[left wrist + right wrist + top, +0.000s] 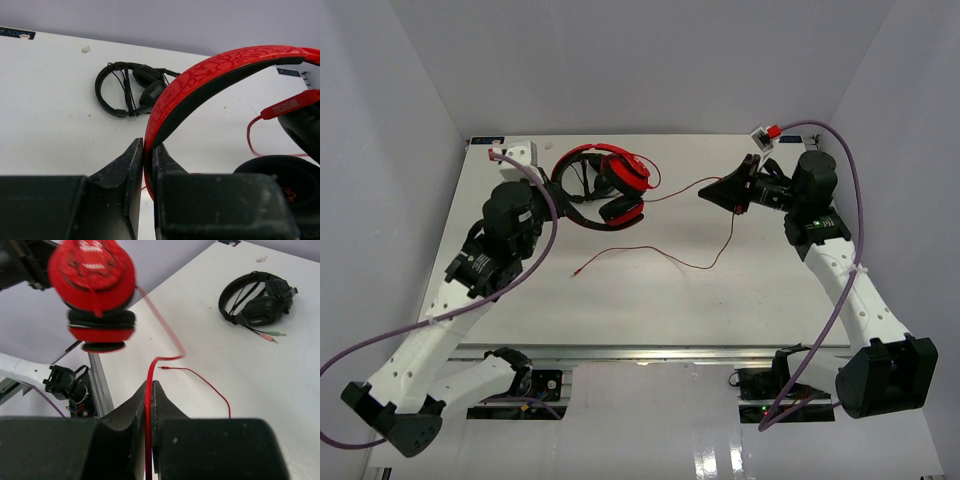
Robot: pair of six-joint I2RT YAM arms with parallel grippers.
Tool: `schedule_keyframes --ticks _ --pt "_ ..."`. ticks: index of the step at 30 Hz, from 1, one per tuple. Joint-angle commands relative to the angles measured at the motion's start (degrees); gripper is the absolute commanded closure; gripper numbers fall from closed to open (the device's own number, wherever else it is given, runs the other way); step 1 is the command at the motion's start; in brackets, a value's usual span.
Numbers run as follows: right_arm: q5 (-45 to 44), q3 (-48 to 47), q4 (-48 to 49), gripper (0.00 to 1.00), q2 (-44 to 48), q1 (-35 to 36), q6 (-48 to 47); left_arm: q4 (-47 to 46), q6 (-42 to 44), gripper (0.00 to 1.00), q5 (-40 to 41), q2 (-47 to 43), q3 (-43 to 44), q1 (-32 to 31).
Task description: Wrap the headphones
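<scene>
Red headphones [628, 172] hang near the far edge: left gripper [148, 150] clamps the headband [210, 75], right gripper [150, 387] pinches the cable [149, 372]. Winding probably comes next, needing taut loops.

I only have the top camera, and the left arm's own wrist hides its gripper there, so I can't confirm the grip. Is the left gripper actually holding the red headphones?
Observer: Yes. The left wrist view shows the left gripper shut on the red headband, which is pinched between both fingers.
Operator: And the right one, is it on the cable?
Observer: The right gripper is shut on the red cable, which runs up between its fingers.
Operator: Anything else on the table?
Observer: A separate black headset lies flat there, clear of both grippers, with green and pink plugs on its own lead.
</scene>
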State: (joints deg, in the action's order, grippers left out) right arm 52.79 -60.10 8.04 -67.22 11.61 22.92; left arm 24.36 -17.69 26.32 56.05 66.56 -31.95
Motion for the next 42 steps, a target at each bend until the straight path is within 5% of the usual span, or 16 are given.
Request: schedule_keyframes --ticks 1,9,14,30,35,42 --pt "-2.15 -2.17 -1.28 0.92 -0.06 -0.90 -1.93 1.21 1.11 1.00 -2.71 -4.56 -1.60 0.83" --pt "-2.13 -15.06 -1.36 0.92 -4.07 -4.51 -0.93 3.90 9.71 1.00 -26.06 -2.53 -9.08 0.83" --pt "-2.41 -20.30 -0.89 0.92 -6.31 -5.48 0.21 4.31 12.99 1.00 -32.24 -1.11 -12.64 0.83" --pt "5.42 -18.29 15.36 0.92 -4.11 -4.74 14.96 7.62 16.70 1.00 -16.26 21.34 -3.29 0.74" --pt "6.68 -13.79 15.21 0.92 -1.76 -1.39 13.88 11.62 14.93 1.00 3.66 27.61 5.24 0.74" --pt "7.16 -7.22 14.61 0.92 1.49 2.12 12.74 9.68 11.41 1.00 18.85 31.80 15.81 0.83"
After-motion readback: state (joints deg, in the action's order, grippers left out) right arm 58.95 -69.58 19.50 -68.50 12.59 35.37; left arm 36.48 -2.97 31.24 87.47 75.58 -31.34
